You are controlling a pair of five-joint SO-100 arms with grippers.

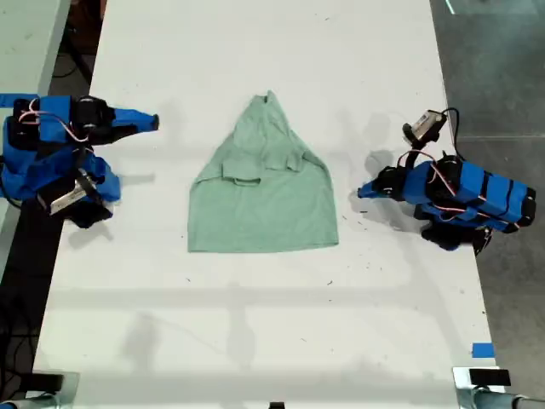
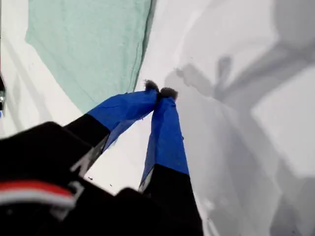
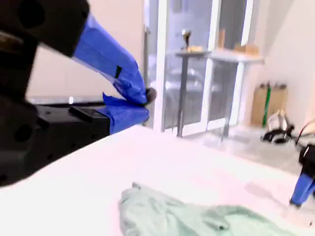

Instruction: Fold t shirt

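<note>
Both my hands clenched, grasping nothing: my first hand (image 1: 362,192) at exterior view's right, tips just beside t shirt (image 1: 262,183) edge; my second hand (image 1: 153,123) at exterior view's left, apart from cloth. T shirt partly folded mid white surface (image 1: 255,324). Grey floor (image 1: 498,77) beyond; glass doors (image 3: 197,64) behind.

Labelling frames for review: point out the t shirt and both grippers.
t shirt (image 1: 264,204): exterior view, middle of its body.
my first gripper (image 2: 160,92): first wrist view, meeting tips.
my second gripper (image 3: 146,98): second wrist view, closed tips.
</note>
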